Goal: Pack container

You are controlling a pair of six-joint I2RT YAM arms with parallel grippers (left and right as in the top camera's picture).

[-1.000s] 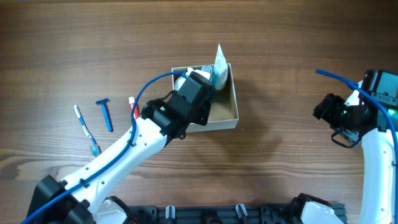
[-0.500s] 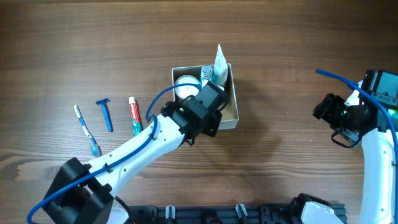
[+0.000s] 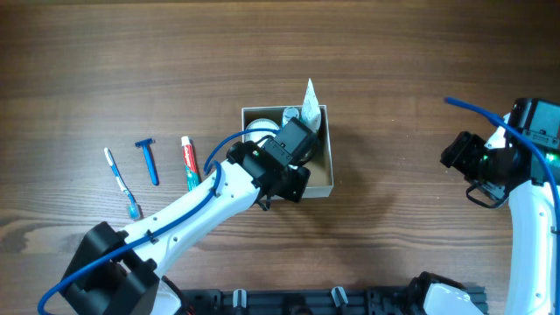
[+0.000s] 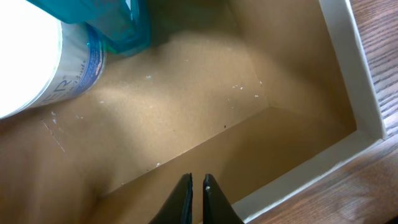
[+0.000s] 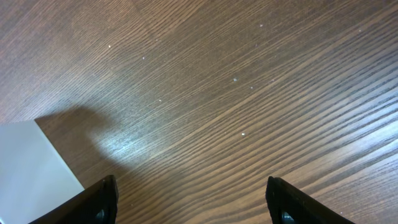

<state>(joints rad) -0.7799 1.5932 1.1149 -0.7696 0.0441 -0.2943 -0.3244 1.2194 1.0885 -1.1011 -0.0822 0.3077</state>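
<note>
The container (image 3: 330, 157) is a square, shallow cardboard box with white outer walls, at the table's middle. In the left wrist view its tan floor (image 4: 186, 112) and white rim fill the frame. A round white jar (image 4: 28, 59), a teal item (image 4: 118, 25) and a white tube (image 3: 308, 94) stand in its back part. My left gripper (image 4: 196, 182) is down inside the box over the bare floor, with its fingers shut and empty. From overhead, the left gripper (image 3: 297, 144) covers the box's middle. My right gripper (image 5: 193, 199) is wide open and empty over bare wood at the far right (image 3: 472, 171).
A toothbrush (image 3: 121, 182), a blue razor (image 3: 149, 162) and a toothpaste tube (image 3: 189, 164) lie in a row on the table left of the box. A pale flat surface (image 5: 31, 171) shows at the lower left of the right wrist view.
My left gripper has moved mostly toward the front. The box seems to have shifted slightly toward the front. The right arm has not moved.
</note>
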